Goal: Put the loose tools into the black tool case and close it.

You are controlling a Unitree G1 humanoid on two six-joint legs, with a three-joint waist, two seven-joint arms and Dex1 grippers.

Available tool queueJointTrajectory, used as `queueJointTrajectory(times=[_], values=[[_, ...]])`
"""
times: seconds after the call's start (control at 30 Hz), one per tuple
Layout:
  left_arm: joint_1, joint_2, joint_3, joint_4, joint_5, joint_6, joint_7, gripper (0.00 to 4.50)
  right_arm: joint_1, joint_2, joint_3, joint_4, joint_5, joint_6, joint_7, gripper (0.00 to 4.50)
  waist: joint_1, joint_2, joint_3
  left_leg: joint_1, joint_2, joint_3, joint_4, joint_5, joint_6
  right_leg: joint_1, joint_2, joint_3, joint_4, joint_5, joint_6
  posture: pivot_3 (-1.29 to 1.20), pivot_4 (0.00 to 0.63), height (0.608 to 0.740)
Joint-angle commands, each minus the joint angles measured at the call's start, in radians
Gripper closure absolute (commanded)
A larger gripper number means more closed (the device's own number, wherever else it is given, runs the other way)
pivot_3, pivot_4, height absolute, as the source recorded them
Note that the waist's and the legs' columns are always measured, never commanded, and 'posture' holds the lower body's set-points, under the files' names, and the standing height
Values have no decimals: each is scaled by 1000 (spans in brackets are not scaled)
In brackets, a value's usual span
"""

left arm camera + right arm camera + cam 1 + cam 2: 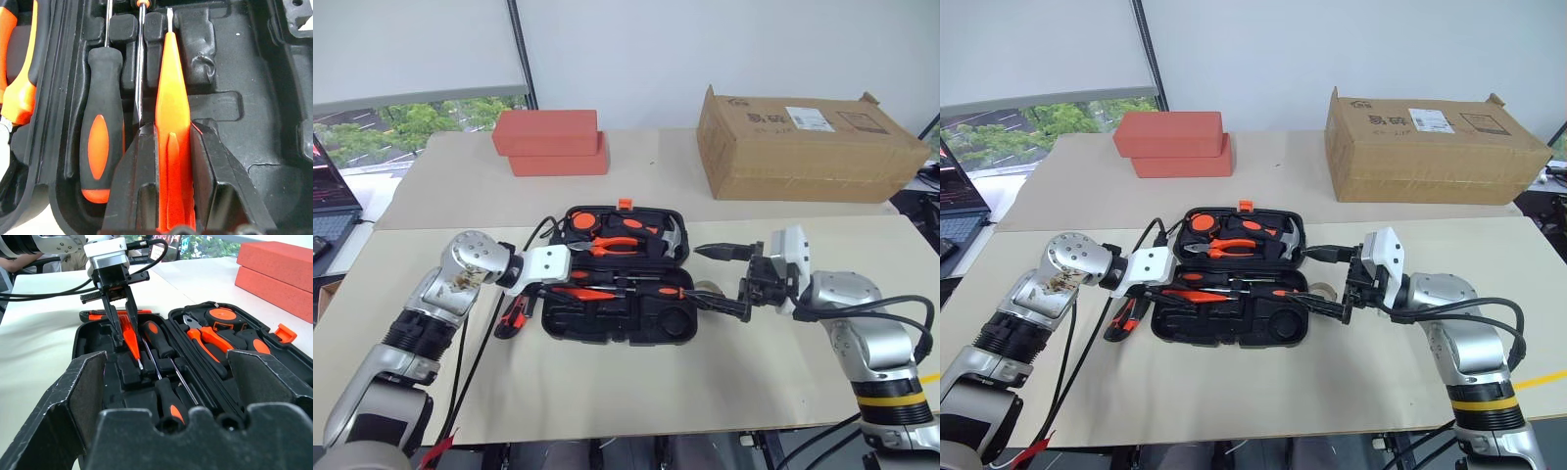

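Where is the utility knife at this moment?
In the head views, the utility knife lies on the table just left of the open case, below the left gripper.

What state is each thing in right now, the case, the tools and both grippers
black tool case: open, lying flat on the table.
left gripper: shut on the thin orange strip tool, over the case's near half.
right gripper: open, beside the case, holding nothing.
two screwdrivers: lying in the case.
utility knife: loose on the table, beside the case.
pliers: seated in the far half.
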State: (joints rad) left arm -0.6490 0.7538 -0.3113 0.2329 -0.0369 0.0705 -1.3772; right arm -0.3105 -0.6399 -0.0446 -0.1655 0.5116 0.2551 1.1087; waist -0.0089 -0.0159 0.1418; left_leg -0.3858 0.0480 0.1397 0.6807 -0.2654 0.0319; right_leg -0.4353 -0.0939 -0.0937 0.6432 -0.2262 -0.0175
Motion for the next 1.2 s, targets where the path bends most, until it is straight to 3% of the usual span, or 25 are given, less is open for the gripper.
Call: queueJointTrajectory(times=[0.03,0.43,0.5,0.8,0.97,1.1,1.2], values=[[12,4,1,-15,7,0,-5,4065,-20,-1,-11,-21,1,-23,0,0,0,0,0,0,0,0,0,0,0,0,0,0,0,0,0,0,150,711],[4,-16,-6,29,33,-16,11,4065,-14,2,-12,-30,3,-21,-7,0,-2,0,0,1,0,0,0,0,0,0,0,0,0,0,0,0,150,711],[4,-19,-3,31,30,-12,12,3064,-15,3,-11,-29,3,-22,-7,0,-2,0,0,1,0,0,0,0,0,0,0,0,1,0,0,0,150,711],[-1,-6,76,-41,-72,59,-8,53,-19,7,-7,-20,0,-26,-2,0,-2,0,0,1,0,0,0,1,-1,0,0,1,1,0,-1,0,150,711],[-28,-20,157,-116,-203,173,-21,53,-21,9,-5,-17,0,-27,0,0,-1,0,0,0,0,0,1,1,-1,0,0,1,1,0,0,0,150,711],[-17,-48,160,-140,-218,191,9,1071,-26,14,0,-12,-4,-31,0,0,0,0,0,1,0,0,1,1,-2,1,0,1,1,0,0,0,150,711],[30,-78,159,-162,-225,193,44,2144,-26,17,-1,-14,-5,-32,-1,0,0,0,0,1,0,0,1,1,-2,1,0,1,1,0,0,0,150,711]])
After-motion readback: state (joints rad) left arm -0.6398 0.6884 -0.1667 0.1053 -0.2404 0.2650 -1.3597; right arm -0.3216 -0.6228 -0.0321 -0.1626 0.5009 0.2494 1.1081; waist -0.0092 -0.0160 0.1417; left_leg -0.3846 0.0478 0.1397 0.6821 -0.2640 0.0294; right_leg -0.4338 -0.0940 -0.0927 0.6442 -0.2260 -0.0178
